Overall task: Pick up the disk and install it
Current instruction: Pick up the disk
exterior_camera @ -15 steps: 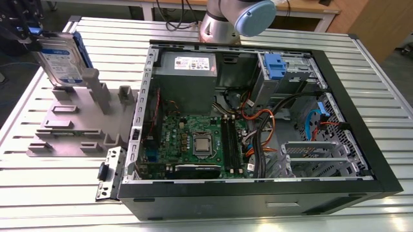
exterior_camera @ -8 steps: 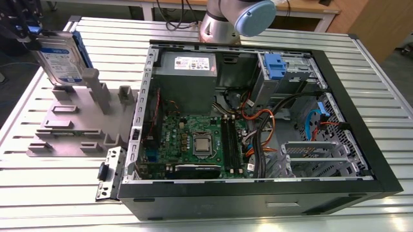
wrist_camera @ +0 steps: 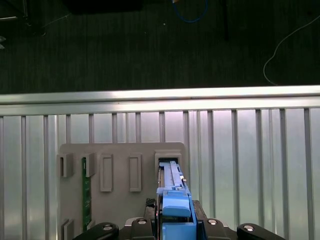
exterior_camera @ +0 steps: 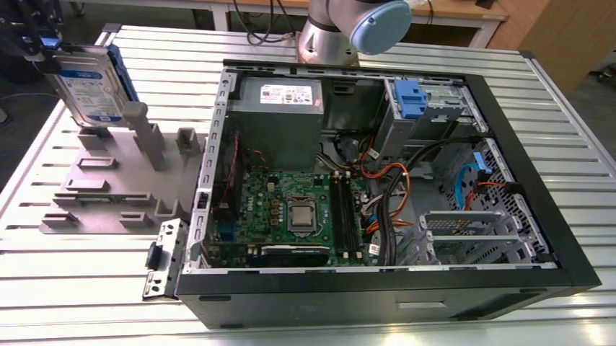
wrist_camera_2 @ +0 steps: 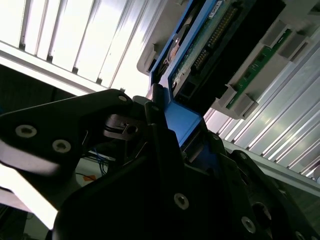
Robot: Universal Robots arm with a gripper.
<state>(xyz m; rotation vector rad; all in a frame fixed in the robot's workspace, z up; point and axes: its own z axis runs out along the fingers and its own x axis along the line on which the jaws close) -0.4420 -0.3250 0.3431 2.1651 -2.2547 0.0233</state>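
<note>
You have a ribbed aluminium table carrying an open black computer case, its green motherboard exposed. Beside the case, toward the exterior view's left, lies a flat grey slotted fixture. Over its end slot, the silver hard disk in a blue plastic carrier stands on edge; you cannot tell whether it clears the slot. The black gripper has its jaws clamped on the carrier.
</note>
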